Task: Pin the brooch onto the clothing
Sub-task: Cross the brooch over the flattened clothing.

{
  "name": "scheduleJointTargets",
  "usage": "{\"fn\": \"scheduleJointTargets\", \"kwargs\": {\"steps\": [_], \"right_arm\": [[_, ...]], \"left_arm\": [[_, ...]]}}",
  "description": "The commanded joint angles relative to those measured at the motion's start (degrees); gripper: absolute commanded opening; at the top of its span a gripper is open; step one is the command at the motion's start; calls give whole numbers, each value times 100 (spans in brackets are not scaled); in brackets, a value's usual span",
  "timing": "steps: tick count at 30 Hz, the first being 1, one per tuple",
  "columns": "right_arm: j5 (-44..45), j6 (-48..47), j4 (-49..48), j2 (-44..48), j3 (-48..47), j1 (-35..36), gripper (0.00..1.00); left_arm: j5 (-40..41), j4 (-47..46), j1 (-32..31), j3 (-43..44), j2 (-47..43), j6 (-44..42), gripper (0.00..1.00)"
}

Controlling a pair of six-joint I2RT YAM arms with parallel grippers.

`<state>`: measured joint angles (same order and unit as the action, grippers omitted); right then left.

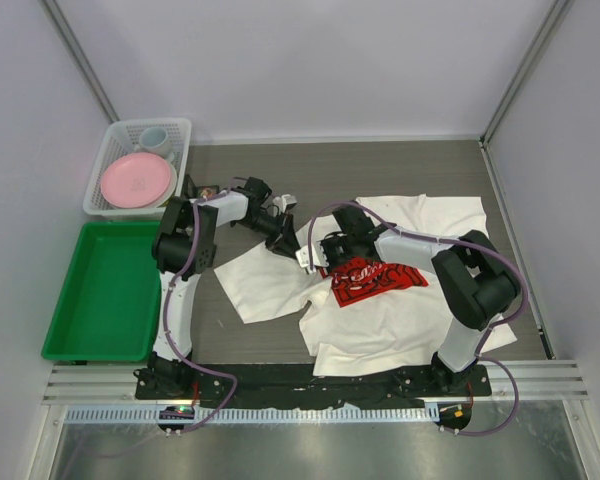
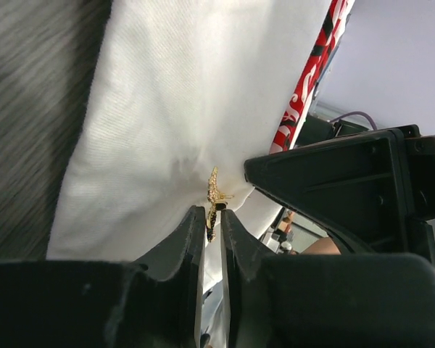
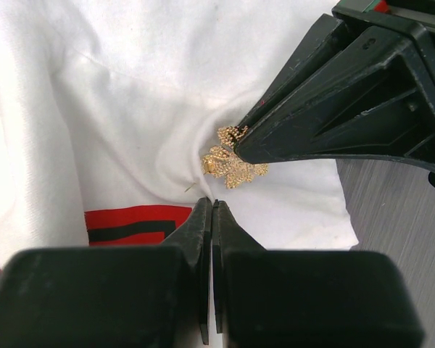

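Tips of your left gripper (image 2: pixel 212 212) stand only a sliver apart and nip the lower edge of the gold brooch (image 2: pixel 214 192). The brooch lies against the white cloth of the T-shirt (image 2: pixel 174 109), where the fabric puckers into small creases.

Your right gripper (image 3: pixel 212 204) is fully closed, finger against finger. Its tips are at the cloth just below the brooch, and you cannot tell from here whether a fold is caught between them. The two grippers meet almost nose to nose, the left one slanting in from the far side onto the brooch.

Your left forearm runs out to the right from a raised elbow above its base, with the wrist low at the shirt's left part. Your right arm rises from its base to a high bend, and its forearm then reaches leftward over the shirt with the wrist tipped down.

The shirt lies crumpled on the grey table (image 1: pixel 380 170), and its red print (image 1: pixel 375 280) is bunched just on the near side of the grippers. Well to the left, a white basket (image 1: pixel 150 122) holds a pink plate (image 1: pixel 136 180) and a cup (image 1: pixel 154 138). A green tray (image 1: pixel 105 290) sits on the near side of the basket.
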<state>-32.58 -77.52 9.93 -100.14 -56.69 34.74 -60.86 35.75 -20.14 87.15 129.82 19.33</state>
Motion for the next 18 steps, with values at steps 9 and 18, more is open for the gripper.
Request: {"fn": "scheduleJointTargets", "kwargs": {"steps": [9,18], "right_arm": [[-170,175,17,-164,-378,-11,1],[-249,588,167,-375,-686,-29,1]], "left_arm": [[-163,-173,-51,4,-264,-35,3],[-417,-261,-78,-155,-370,-167,0]]}}
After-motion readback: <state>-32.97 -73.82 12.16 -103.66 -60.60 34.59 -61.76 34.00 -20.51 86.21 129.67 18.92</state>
